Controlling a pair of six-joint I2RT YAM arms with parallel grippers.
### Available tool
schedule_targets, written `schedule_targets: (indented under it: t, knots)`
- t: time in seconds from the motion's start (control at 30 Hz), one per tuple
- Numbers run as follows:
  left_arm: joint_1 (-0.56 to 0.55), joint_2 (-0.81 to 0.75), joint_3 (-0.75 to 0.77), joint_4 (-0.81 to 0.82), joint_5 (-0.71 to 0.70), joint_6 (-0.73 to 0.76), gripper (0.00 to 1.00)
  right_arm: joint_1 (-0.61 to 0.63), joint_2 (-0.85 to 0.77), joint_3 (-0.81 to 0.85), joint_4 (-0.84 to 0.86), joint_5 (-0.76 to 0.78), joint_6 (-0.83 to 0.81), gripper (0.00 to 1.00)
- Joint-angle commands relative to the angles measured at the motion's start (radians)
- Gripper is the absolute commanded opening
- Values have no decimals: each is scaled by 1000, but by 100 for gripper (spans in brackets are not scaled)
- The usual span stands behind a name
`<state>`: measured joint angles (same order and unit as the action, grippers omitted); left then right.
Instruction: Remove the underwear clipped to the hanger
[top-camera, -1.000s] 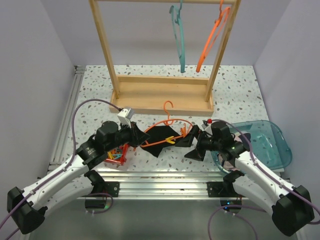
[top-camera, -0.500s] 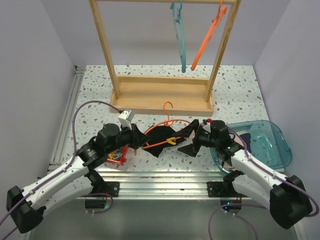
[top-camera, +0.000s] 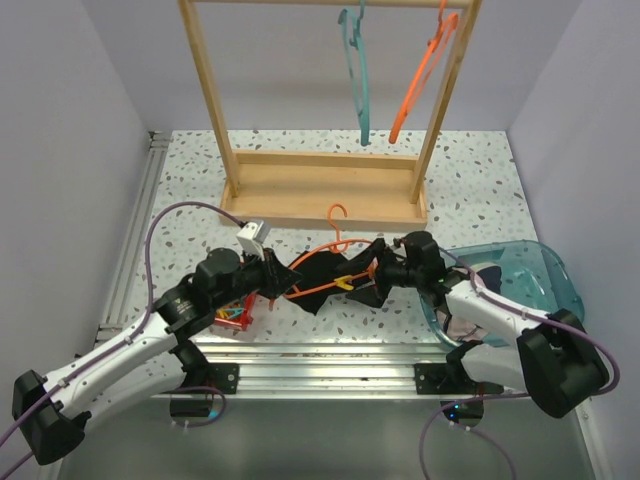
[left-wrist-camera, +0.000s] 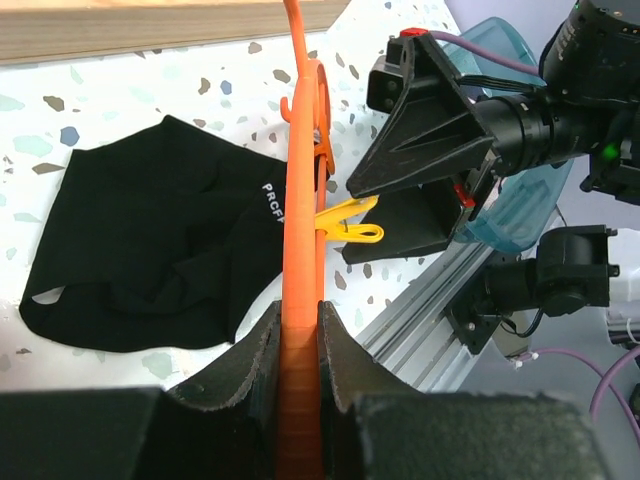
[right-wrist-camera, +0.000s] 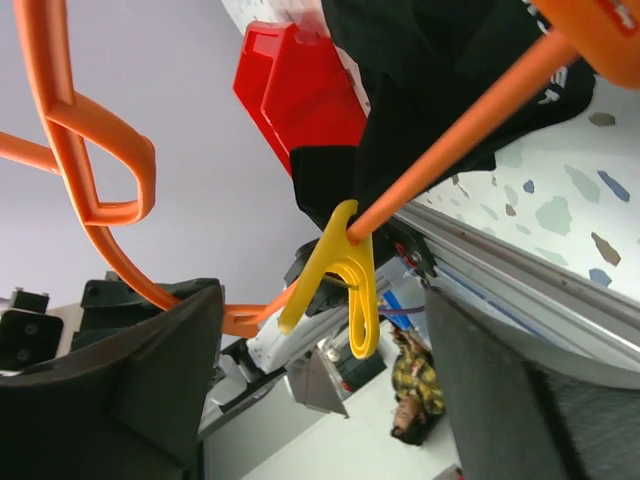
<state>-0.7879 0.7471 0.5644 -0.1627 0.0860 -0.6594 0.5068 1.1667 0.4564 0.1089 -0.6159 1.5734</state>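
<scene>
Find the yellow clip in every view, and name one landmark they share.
Top external: the yellow clip sits just below centre, on the hanger's lower bar.
Left wrist: near centre, sticking out to the right of the hanger.
Right wrist: centre, hanging from the slanted bar.
Shared landmark: the orange hanger it grips.

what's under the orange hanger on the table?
Black fabric briefs, spread on the speckled tabletop, loose below the orange plastic hanger with its yellow clothespin. Anything beneath the briefs is covered.
</scene>
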Motion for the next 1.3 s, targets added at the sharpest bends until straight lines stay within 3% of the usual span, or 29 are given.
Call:
schedule_targets:
  t: [0.0,0.03,0.17,0.2,0.57,0.67,0.7,0.8,0.87,1.07,1.27]
  knots:
    - [-10,-18,11,54,-20,-16,0,13,37,47,89,-5,31,79]
    - [-10,-20,8,52,-25,-16,0,18,51,48,100,-5,36,73]
    - [-10,-34,8,45,-35,-16,0,21,45,36,94,-10,34,27]
    - [-10,-34,8,43,-40,-16,0,21,38,31,87,-11,36,0]
    - [-10,3,12,54,-68,-8,0,21,-162,-32,74,-41,1,0]
    - [-11,18,37,48,-83,1,0,21,-193,-18,92,-112,-44,0]
    - [-10,20,48,42,-83,13,0,21,-196,-1,68,-132,-77,0]
    - [-11,17,109,-9,-182,50,0,38,-199,129,-206,-159,-400,0]
    - [-10,3,167,-41,-207,84,0,48,-191,206,-322,-195,-479,0]
    - [-10,-37,324,-178,-259,126,0,107,-177,275,-311,-232,-552,0]
    - [-10,-133,396,-342,-409,124,0,255,-75,340,-251,-214,-579,0]
